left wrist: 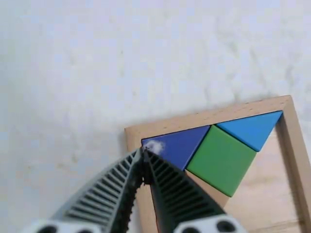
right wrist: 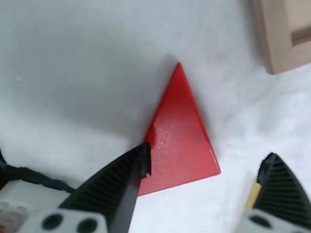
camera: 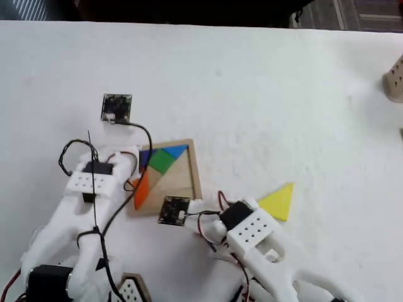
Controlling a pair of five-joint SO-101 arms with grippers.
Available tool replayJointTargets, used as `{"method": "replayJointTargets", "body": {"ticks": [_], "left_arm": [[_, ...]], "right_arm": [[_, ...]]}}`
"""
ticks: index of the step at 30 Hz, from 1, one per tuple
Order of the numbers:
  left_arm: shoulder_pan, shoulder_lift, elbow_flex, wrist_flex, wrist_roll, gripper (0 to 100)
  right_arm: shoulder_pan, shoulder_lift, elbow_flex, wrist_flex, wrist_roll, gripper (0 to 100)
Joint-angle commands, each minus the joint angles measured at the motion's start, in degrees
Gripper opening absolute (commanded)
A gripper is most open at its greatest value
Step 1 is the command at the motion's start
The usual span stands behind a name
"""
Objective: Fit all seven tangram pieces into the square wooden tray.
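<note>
The square wooden tray (camera: pixel 196 176) lies mid-table and holds a dark blue triangle (left wrist: pixel 177 145), a green square (left wrist: pixel 221 158), a light blue triangle (left wrist: pixel 250 128) and an orange piece (camera: pixel 142 189). My left gripper (left wrist: pixel 143 154) is shut, its tips resting on the dark blue triangle at the tray's corner. A thin orange edge shows beside its inner finger. A red triangle (right wrist: pixel 180 136) lies flat on the table just outside the tray's corner (right wrist: pixel 282 34). My right gripper (right wrist: pixel 208 165) is open around the red triangle's wide end, one fingertip (right wrist: pixel 143 158) touching its edge.
A yellow triangle (camera: pixel 279 201) lies on the white table right of the right arm (camera: pixel 252 233). Loose black cables (camera: pixel 141 135) loop across the left arm and the tray's near side. A perforated wooden object (camera: pixel 395 78) stands at the right edge.
</note>
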Motion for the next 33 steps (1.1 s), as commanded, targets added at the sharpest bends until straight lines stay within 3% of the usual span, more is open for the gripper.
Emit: {"method": "replayJointTargets", "body": {"ticks": [1, 8, 19, 28, 33], "left_arm": [[-0.6, 0.0, -2.6, -2.0, 0.3, 2], [-0.6, 0.0, -2.6, -2.0, 0.3, 2], [-0.6, 0.0, -2.6, -2.0, 0.3, 2], [-0.6, 0.0, -2.6, -2.0, 0.3, 2], [-0.7, 0.0, -2.6, -2.0, 0.3, 2]], "right_arm": [[2.2, -5.1, 1.0, 0.5, -0.6, 34.4], [1.5, 2.2, 2.5, -4.2, -0.3, 34.4], [0.0, 23.3, -7.0, -3.3, -2.2, 34.4], [0.8, 14.6, -6.8, -0.3, -1.9, 34.4], [1.7, -0.3, -2.5, 5.1, 5.4, 34.4]]}}
